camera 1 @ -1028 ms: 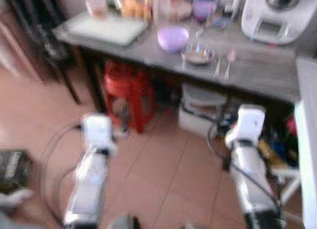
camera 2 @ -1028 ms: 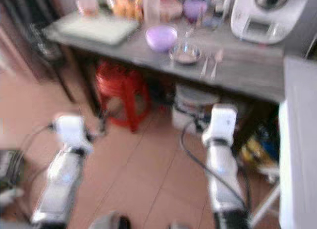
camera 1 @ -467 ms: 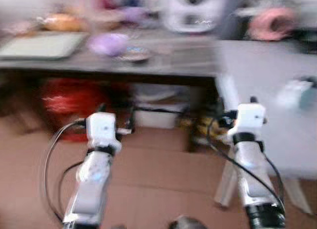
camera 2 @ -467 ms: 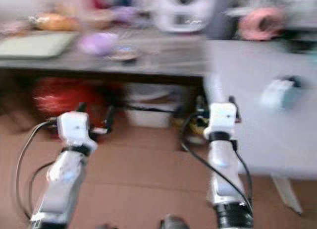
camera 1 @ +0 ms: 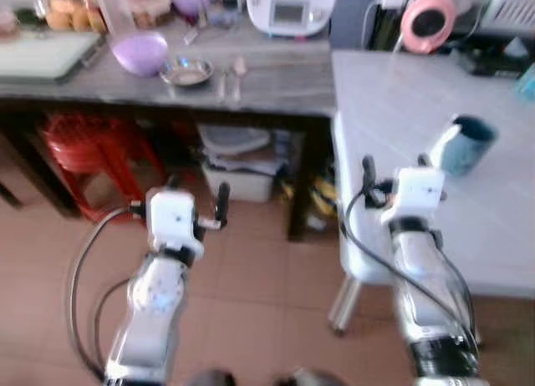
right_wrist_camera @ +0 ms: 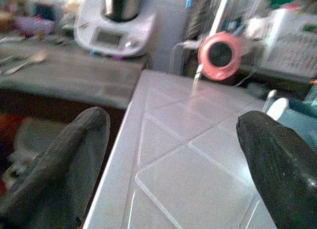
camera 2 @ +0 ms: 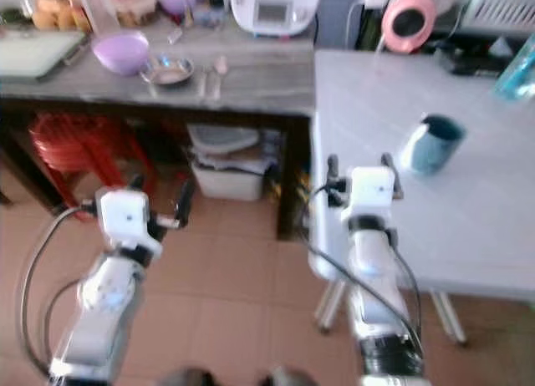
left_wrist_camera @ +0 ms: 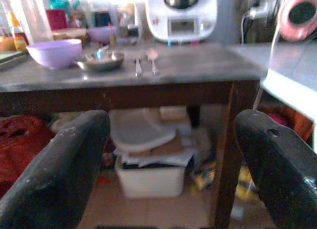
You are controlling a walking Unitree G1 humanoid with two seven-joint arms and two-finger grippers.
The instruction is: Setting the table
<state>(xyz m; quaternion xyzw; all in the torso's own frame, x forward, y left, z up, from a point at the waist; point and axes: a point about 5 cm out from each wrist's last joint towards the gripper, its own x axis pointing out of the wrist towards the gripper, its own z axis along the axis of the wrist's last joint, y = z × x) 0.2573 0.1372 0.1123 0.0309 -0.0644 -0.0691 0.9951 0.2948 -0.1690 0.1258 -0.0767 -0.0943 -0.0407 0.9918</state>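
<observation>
A purple bowl (camera 1: pixel 140 52), a small metal dish (camera 1: pixel 188 71) and a spoon and fork (camera 1: pixel 231 75) lie on the grey counter (camera 1: pixel 284 81) ahead on the left. A teal mug (camera 1: pixel 468 142) rests on the white tiled table (camera 1: pixel 393 85) on the right; whether it stands or lies I cannot tell. My left gripper (camera 1: pixel 197 194) is open above the floor in front of the counter, holding nothing. My right gripper (camera 1: pixel 394 165) is open at the white table's near edge, short of the mug. The left wrist view faces the bowl (left_wrist_camera: pixel 53 52) and dish (left_wrist_camera: pixel 99 61) between wide fingers (left_wrist_camera: pixel 59 169).
A white kitchen appliance (camera 1: pixel 291 6), jars and a light board (camera 1: pixel 46 52) crowd the counter's back. Under it are a red stool (camera 1: pixel 79 148) and a white box (camera 1: pixel 238 177). A pink round object (camera 1: pixel 426 20) stands behind the white table. Tiled floor lies below my arms.
The camera has swung right and sharpened: the white table and teal mug have come into view. Both arms keep the same raised pose with fingers apart.
</observation>
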